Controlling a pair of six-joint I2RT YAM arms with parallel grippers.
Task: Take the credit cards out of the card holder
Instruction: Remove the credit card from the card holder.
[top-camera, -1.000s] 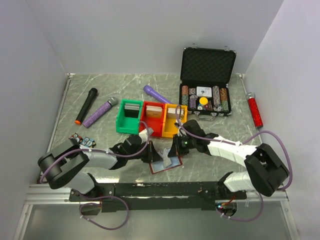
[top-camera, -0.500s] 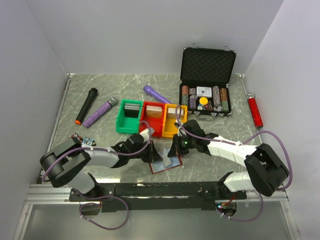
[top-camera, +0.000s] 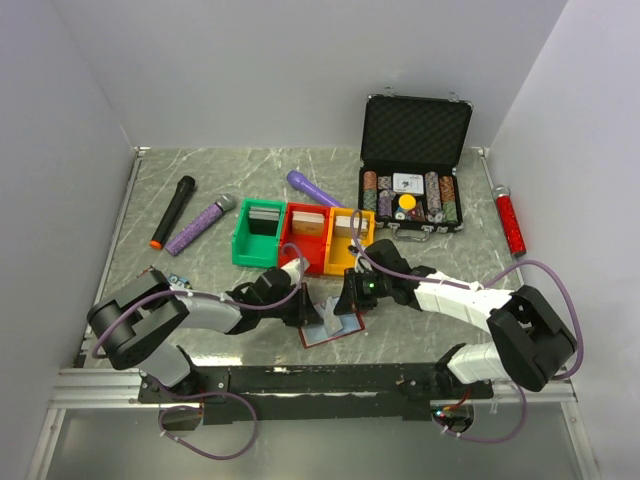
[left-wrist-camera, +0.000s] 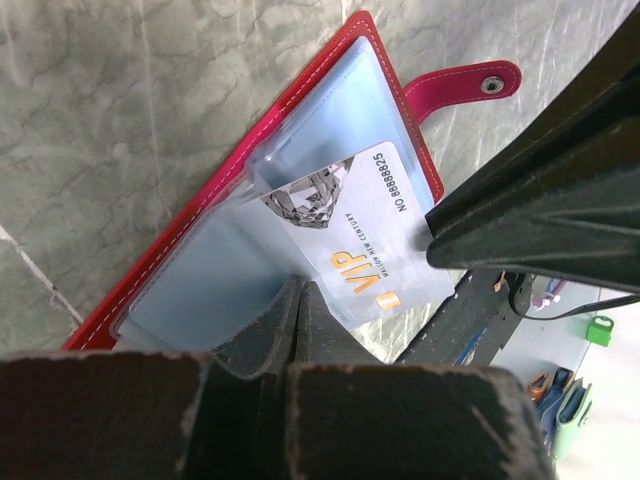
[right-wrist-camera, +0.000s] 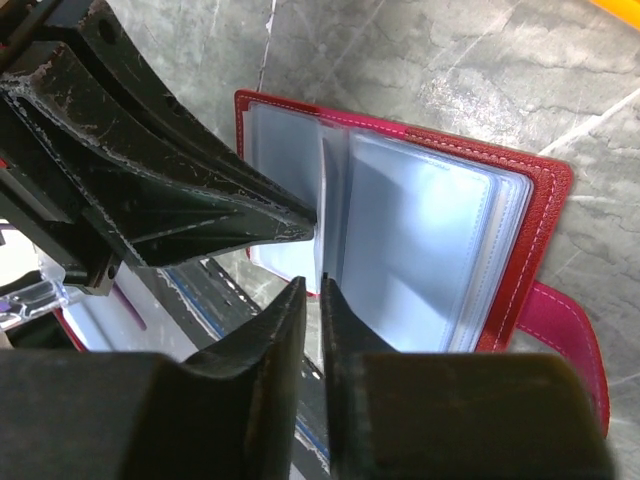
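The dark-red card holder (top-camera: 335, 329) lies open on the table in front of both arms, its pale blue sleeves (right-wrist-camera: 430, 230) fanned out and its snap tab (left-wrist-camera: 470, 85) off to one side. A white VIP card (left-wrist-camera: 372, 232) sticks halfway out of one sleeve. My left gripper (top-camera: 304, 308) is shut, its tips (left-wrist-camera: 300, 288) pinching the edge of that sleeve, which stands upright (right-wrist-camera: 322, 190). My right gripper (top-camera: 344, 302) faces it from the other side. Its jaws (right-wrist-camera: 313, 286) stand a narrow slit apart just below the card's edge, and one finger (left-wrist-camera: 540, 200) touches the card's corner.
Green (top-camera: 257, 236), red (top-camera: 307, 238) and yellow (top-camera: 348, 240) bins holding cards stand just behind the grippers. An open black chip case (top-camera: 415, 165) is at the back right. Black (top-camera: 172, 212) and purple (top-camera: 200, 225) microphones lie at the left, a red microphone (top-camera: 510, 222) at the right.
My right jaws have parted a little from shut. The left arm has edged slightly towards the holder; the card holder stays where it was.
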